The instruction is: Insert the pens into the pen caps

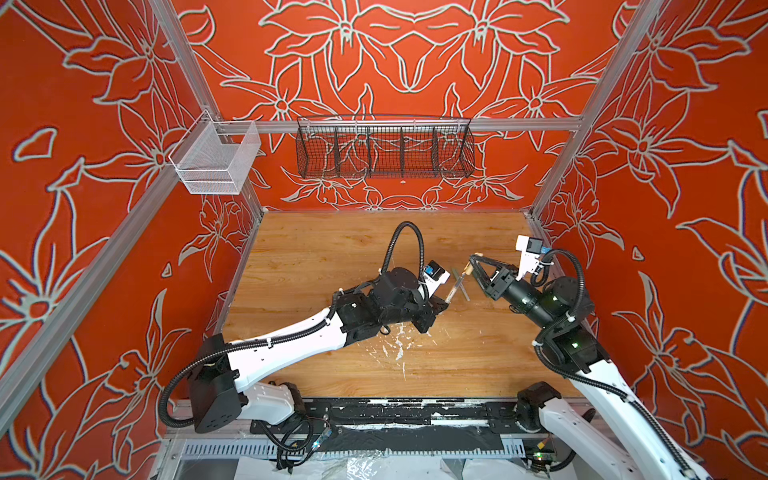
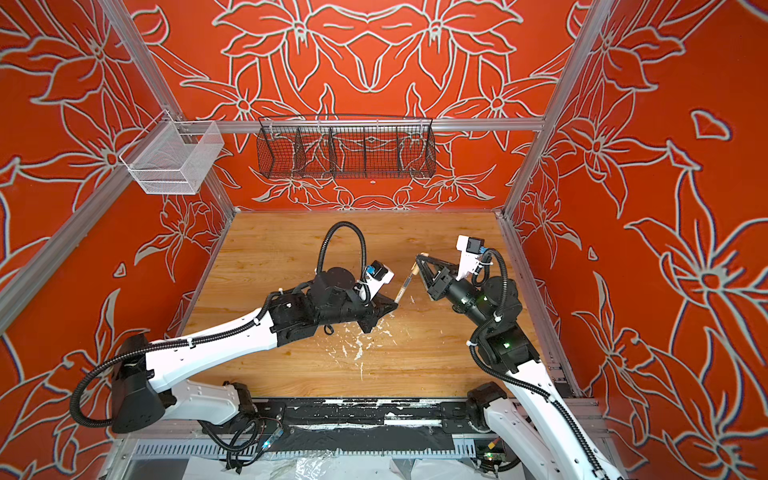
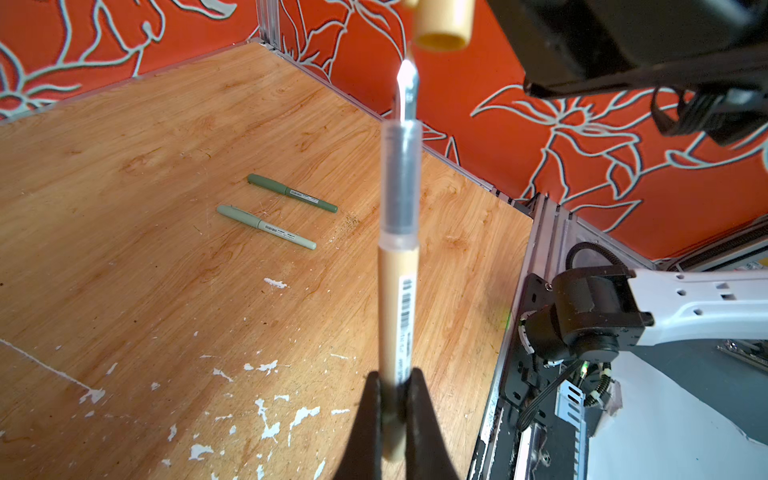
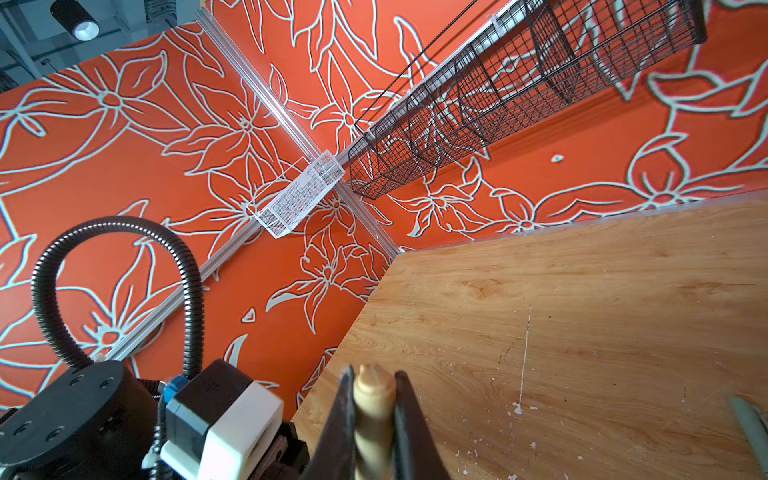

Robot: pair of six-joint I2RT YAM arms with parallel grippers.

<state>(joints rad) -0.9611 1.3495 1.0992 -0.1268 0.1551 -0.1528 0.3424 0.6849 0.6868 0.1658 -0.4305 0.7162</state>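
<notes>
Several paint flecks (image 1: 399, 347): lying white and scattered on the near half of the wooden table (image 1: 324, 257).
Left gripper (image 3: 395, 380): pinching the lower barrel of the beige pen, with the jaws pressing in from both sides. In both top views its fingertips are mostly hiding under its own wrist.
Beige pen (image 3: 399, 266): rising out of that pinch, clear of the table, with its tail end disappearing between the fingers. The metal tip is glaring white (its shape is washing out) and pointing at the cap's open mouth, just short of it.
Beige cap (image 3: 442, 25): hanging mouth-first over the pen tip, with its far part being cut off by the frame edge in the left wrist view. The right wrist view is showing only its rounded closed end (image 4: 374, 399).
Right gripper (image 4: 374, 374): squeezing the beige cap between its jaws, raised off the table.
Dark green pen (image 3: 293, 193) and pale green pen (image 3: 266, 227): lying flat on the table side by side, not touching, each looking thicker at one end as if capped. In a top view only one thin stick is peeking out between the grippers (image 1: 462, 287), and its colour is hard to tell.
Pale green sliver (image 4: 748, 424): poking in at the frame edge of the right wrist view, too cropped to name.
White mesh basket (image 1: 214, 162): hanging at the left rail corner.
Black wire basket (image 1: 384, 149): hanging farthest, on the back rail.
</notes>
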